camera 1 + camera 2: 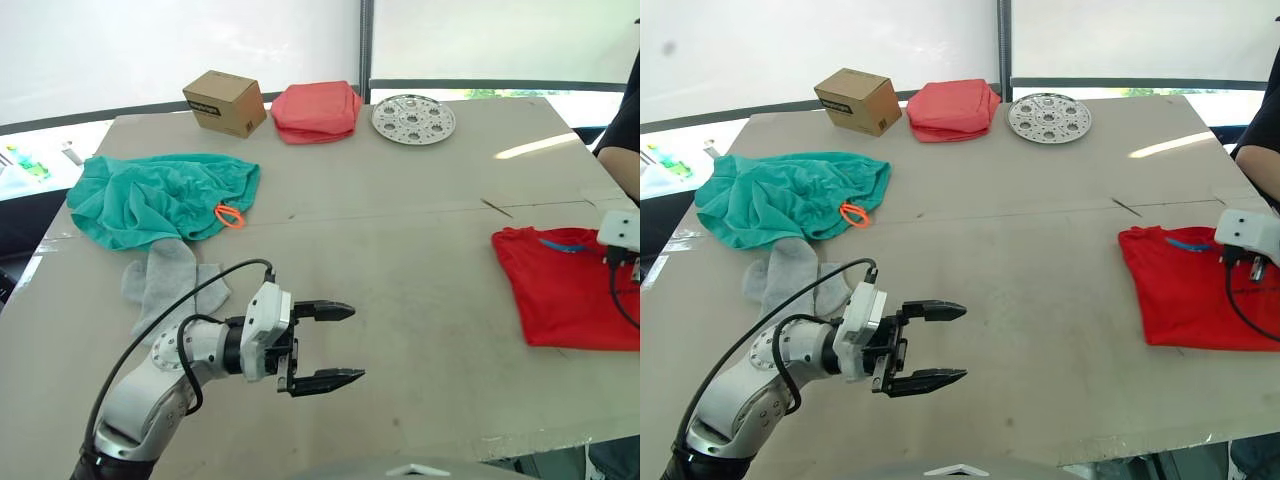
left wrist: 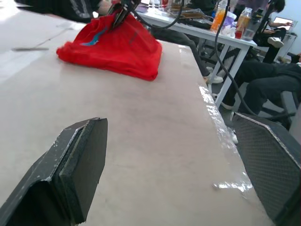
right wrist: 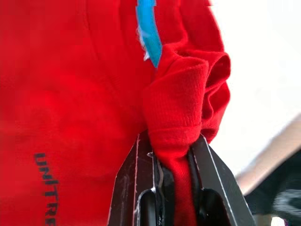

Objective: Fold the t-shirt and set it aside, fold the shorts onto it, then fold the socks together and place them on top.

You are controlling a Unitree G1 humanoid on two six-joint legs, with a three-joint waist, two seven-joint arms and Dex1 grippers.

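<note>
At the desk's right edge the right gripper [image 3: 171, 155] pinches the folded shirt [image 1: 565, 285]; left gripper [image 1: 335, 345] hovers spread mid-desk, shorts [image 1: 160, 198] and socks [image 1: 170, 282] near the left edge

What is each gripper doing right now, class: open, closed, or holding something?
Left gripper: open, empty, above the bare table.
Right gripper: closed on a fold of the red t-shirt at the collar.

A pale worn table [image 1: 400, 250] stands before bright white blinds [image 1: 150, 50] split by a dark post [image 1: 365, 45]
</note>
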